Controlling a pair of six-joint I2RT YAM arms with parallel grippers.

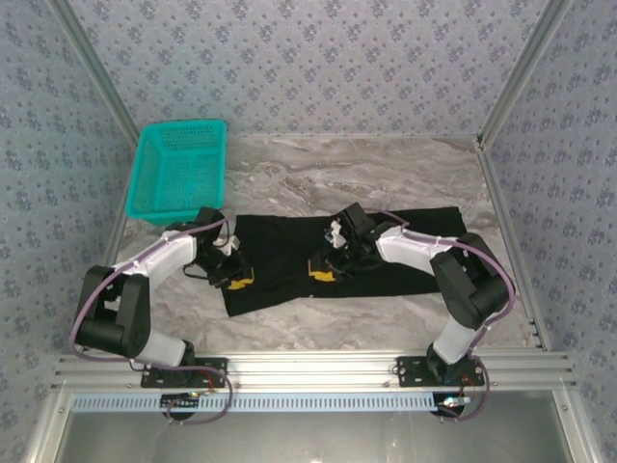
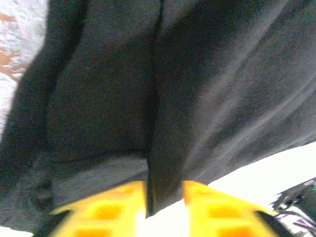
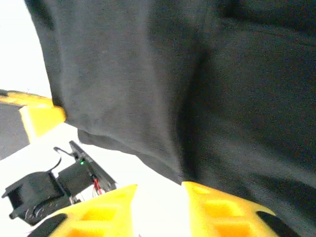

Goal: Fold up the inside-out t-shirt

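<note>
Checking fingers first: the left fingers stand slightly apart with a ridge of the black t-shirt running down into the gap. We cannot tell whether they pinch it. The right fingers are parted, with bright surface showing between them and a cloth edge touching the top of one. The t-shirt lies spread on the surface between the two arms, plain black and creased. The top view gives us the layout: both sets of fingers are down on the shirt's near half, and a teal basket sits at the far left corner. The wrist views add blurred close-up folds. The right wrist also catches a black wired module with a green light.
</note>
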